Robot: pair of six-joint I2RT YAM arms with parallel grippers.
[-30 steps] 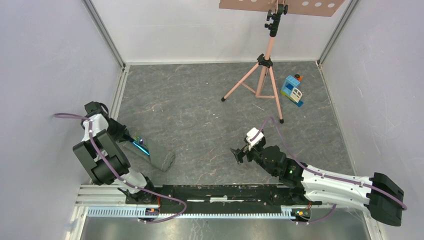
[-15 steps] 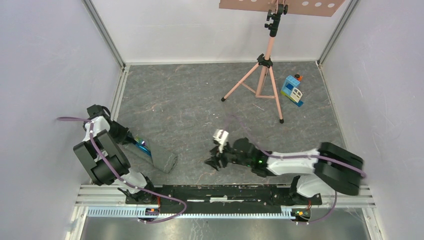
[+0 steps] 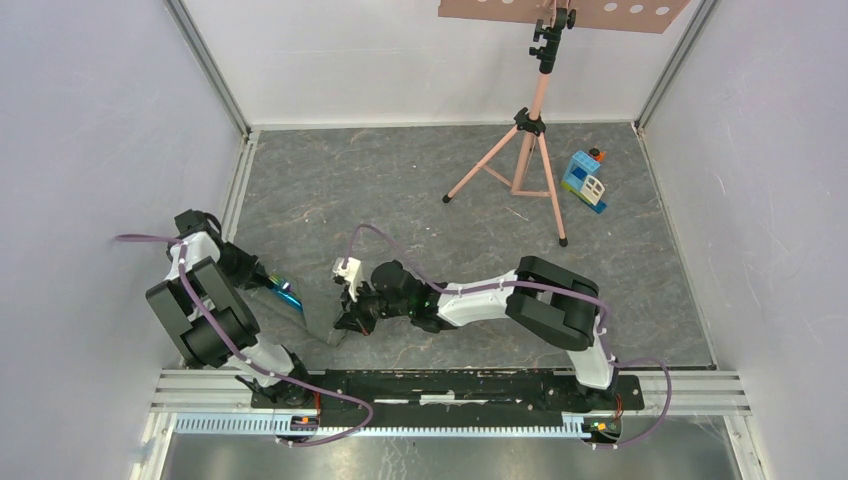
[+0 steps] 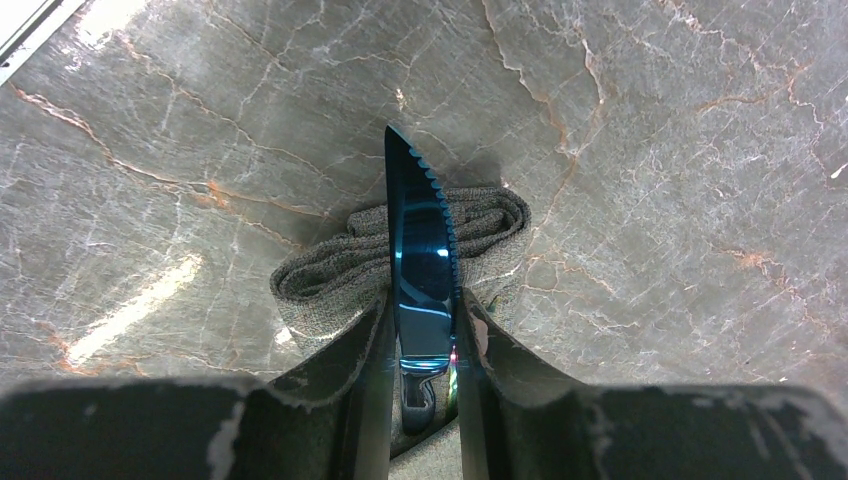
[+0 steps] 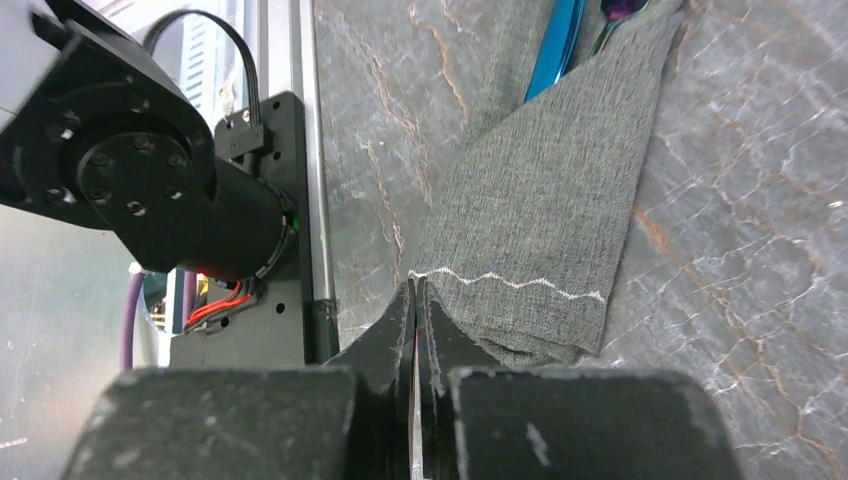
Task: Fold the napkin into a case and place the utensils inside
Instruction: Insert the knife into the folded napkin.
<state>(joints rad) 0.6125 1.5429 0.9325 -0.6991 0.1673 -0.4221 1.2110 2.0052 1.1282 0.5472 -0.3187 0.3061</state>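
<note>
Seen from above, the right arm now reaches leftward across the grey marbled floor (image 3: pixel 420 200), where a second earlier it lay folded at the right with its jaws apart; the right gripper (image 3: pixel 346 322) has arrived at the near right corner of the folded napkin (image 3: pixel 318 316). The left gripper (image 3: pixel 268 284) keeps its place at the napkin's left end, blue utensils (image 3: pixel 286 296) showing there. At the left wrist, the fingers (image 4: pixel 372 345) clamp a blue serrated knife (image 4: pixel 422 250), its tip pointing away over the rolled napkin (image 4: pixel 320 275). At the right wrist, the jaws are pressed together on the napkin's corner (image 5: pixel 540 210), where the pale stitched line begins; blue utensil handles (image 5: pixel 556 45) protrude from its far end.
</note>
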